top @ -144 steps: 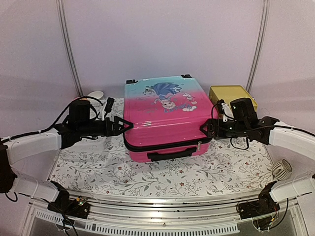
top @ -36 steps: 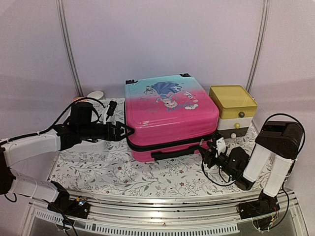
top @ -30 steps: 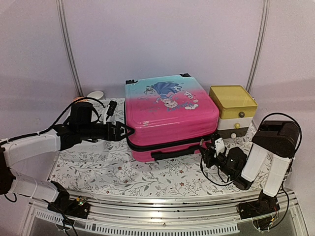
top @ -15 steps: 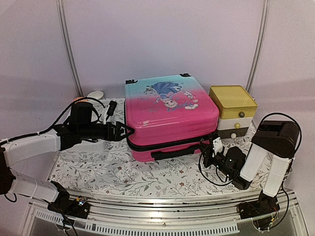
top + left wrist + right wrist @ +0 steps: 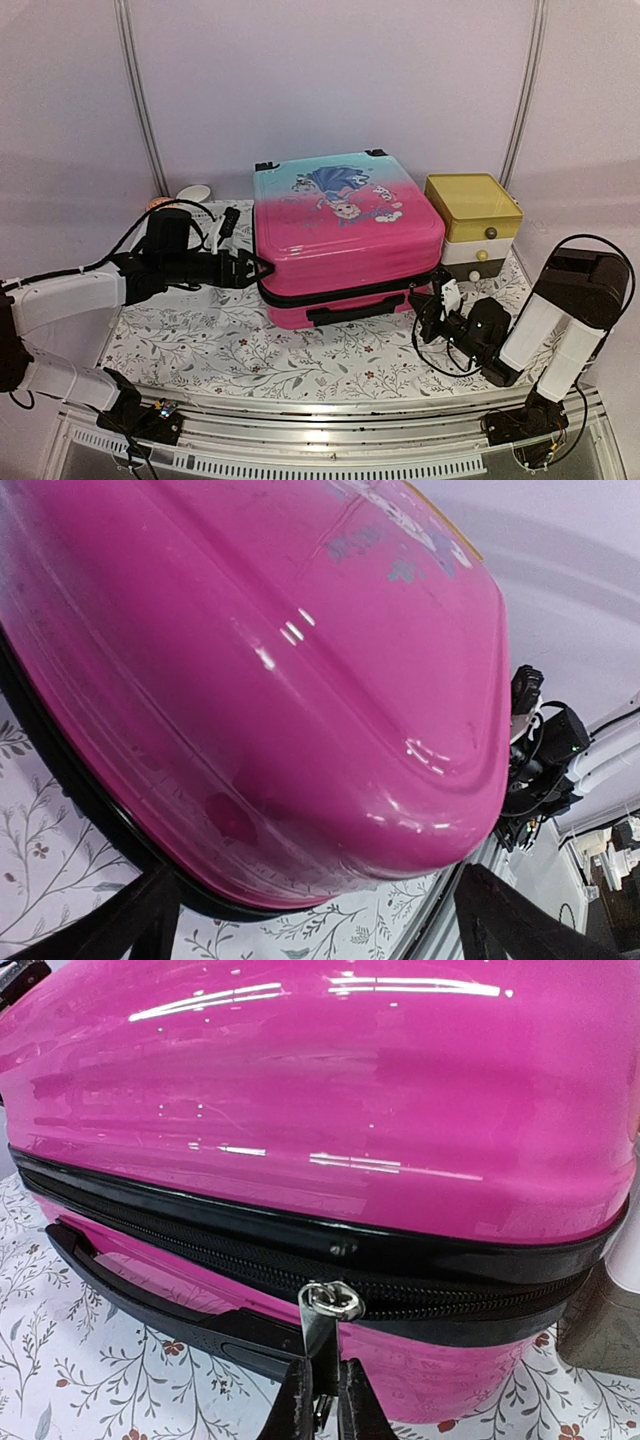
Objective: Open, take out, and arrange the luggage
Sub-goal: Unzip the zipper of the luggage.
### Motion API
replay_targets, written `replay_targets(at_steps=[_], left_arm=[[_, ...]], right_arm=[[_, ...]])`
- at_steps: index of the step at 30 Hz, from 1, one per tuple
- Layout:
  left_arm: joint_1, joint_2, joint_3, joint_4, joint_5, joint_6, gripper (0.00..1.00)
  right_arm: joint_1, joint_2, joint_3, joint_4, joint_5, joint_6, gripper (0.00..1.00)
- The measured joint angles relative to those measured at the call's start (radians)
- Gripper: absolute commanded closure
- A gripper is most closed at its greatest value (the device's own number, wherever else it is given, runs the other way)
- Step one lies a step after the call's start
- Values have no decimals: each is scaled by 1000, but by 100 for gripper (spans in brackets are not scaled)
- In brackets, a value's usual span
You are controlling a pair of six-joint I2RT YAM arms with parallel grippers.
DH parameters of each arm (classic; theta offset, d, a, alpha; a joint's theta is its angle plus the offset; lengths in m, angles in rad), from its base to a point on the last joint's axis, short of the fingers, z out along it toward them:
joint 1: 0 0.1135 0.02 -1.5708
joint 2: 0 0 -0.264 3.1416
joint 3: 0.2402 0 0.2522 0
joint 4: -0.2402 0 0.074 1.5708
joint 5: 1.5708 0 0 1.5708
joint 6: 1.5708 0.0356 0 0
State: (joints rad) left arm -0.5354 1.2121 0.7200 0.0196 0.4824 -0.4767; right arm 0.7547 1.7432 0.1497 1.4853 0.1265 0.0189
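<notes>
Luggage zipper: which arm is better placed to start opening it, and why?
Right. The right gripper is shut on the zipper pull of the luggage; the left gripper stands open at its left side.

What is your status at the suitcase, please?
Right fingers shut on zipper pull. Left fingers open at luggage's left side. Luggage closed. Nothing in the way.

Your luggage [image 5: 345, 235] sits in the middle of the worktop [image 5: 200, 345], drawer box [image 5: 473, 225] just to its right. Left gripper [image 5: 262, 270] flanks its left side, right gripper [image 5: 422, 303] is on the front-right zipper pull [image 5: 332, 1300].
</notes>
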Motion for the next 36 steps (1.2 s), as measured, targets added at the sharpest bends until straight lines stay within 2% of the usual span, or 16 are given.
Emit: replay_targets(at_steps=[7, 17, 24, 36], left_arm=[[0, 41, 0, 31, 29, -11, 2], [-10, 67, 0, 58, 51, -26, 2], [-19, 84, 0, 79, 53, -35, 2], [-104, 164, 21, 142, 17, -100, 2]], right_arm=[[45, -10, 53, -74, -11, 9, 99], [210, 95, 241, -167, -28, -34, 99], [266, 134, 315, -209, -22, -63, 99], [340, 195, 426, -257, -36, -95, 99]])
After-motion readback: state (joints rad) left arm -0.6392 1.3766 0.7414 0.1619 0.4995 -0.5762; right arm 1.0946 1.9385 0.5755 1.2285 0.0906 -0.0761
